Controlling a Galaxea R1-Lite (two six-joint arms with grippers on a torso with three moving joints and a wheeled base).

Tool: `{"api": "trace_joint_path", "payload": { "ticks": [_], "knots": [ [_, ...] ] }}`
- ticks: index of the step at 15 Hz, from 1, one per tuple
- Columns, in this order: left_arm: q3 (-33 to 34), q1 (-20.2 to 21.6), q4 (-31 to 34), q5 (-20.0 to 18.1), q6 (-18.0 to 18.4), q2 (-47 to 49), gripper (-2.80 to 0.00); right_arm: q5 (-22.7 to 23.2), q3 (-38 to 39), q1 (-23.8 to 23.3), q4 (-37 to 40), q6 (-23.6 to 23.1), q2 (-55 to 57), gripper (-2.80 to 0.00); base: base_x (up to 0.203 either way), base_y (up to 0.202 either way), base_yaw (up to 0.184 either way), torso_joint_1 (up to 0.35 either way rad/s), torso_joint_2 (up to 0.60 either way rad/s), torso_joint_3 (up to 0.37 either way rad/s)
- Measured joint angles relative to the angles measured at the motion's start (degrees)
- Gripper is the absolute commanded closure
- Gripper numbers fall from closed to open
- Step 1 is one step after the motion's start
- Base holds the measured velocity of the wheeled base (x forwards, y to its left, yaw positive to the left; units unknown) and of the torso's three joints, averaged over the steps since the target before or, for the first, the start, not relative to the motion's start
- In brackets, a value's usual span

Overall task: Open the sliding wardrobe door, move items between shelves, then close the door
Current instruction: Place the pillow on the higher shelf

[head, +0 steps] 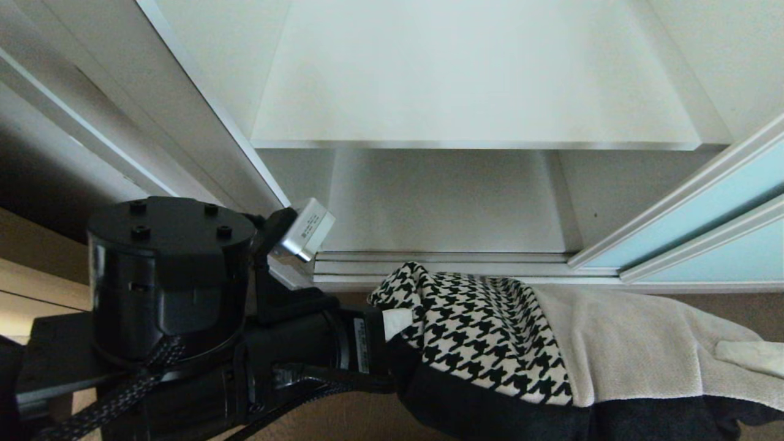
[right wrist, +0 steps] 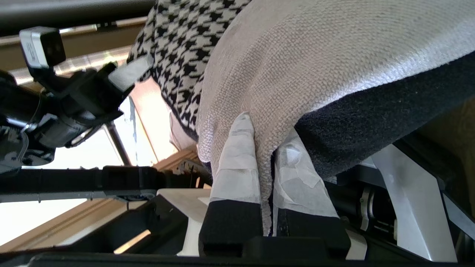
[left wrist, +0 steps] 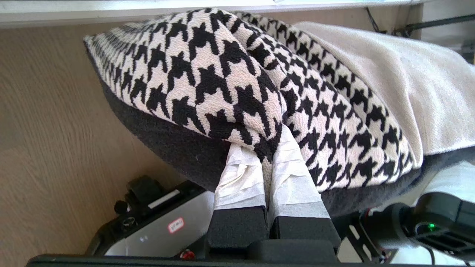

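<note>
I hold the cushion [head: 490, 337] between both grippers, in front of the open wardrobe and above the wood-grain floor [left wrist: 48, 122].

Left gripper [left wrist: 265, 148]: the two taped fingers [left wrist: 237, 178] are pressed together on a fold of the houndstooth patch at the cushion's left corner. The fabric bunches over the fingertips, and the black back of the cushion lies against the outer finger.

Right gripper [right wrist: 265, 148]: the taped fingers [right wrist: 235, 163] are nearly closed, with the seam between the cream patch and the black back pinched between them. The cream fabric drapes over one finger; the black backing passes over the other.

In the head view the cushion spans from the left wrist to the right edge, houndstooth on the left, cream on the right, black back toward me. It hangs just outside the silver floor track [head: 441, 263] and touches no shelf.

Wardrobe contents: the upper shelf [head: 471, 104] carries nothing in its visible area. The lower shelf [head: 447, 202] beneath it likewise shows only bare white board.

The sliding wardrobe door [head: 704, 226] stands pushed to the right, covering the right part of the opening.
</note>
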Motion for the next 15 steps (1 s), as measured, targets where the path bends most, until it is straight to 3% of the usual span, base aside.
{"api": "trace_joint_path", "payload": {
  "ticks": [6, 10, 15],
  "knots": [
    [0.79, -0.24, -1.15, 0.15, 0.17, -0.37, 0.00, 0.02, 0.05, 0.68, 0.07, 0.14, -0.07, 0.00, -0.173, 0.000, 0.001, 0.002, 0.00, 0.005],
    [1.51, -0.20, -2.24, 0.87, 0.06, -1.19, 0.00, 0.07, 0.18, 0.73, -0.33, 3.43, -0.94, 0.00, 0.000, 0.000, 0.000, 0.000, 0.00, 0.000],
    [1.77, -0.33, -1.94, 2.86, 0.05, -1.83, 0.00, 0.10, 0.05, 1.04, -0.05, 3.76, -2.69, 0.00, 0.000, 0.000, 0.000, 0.000, 0.00, 0.000]
  ]
}}
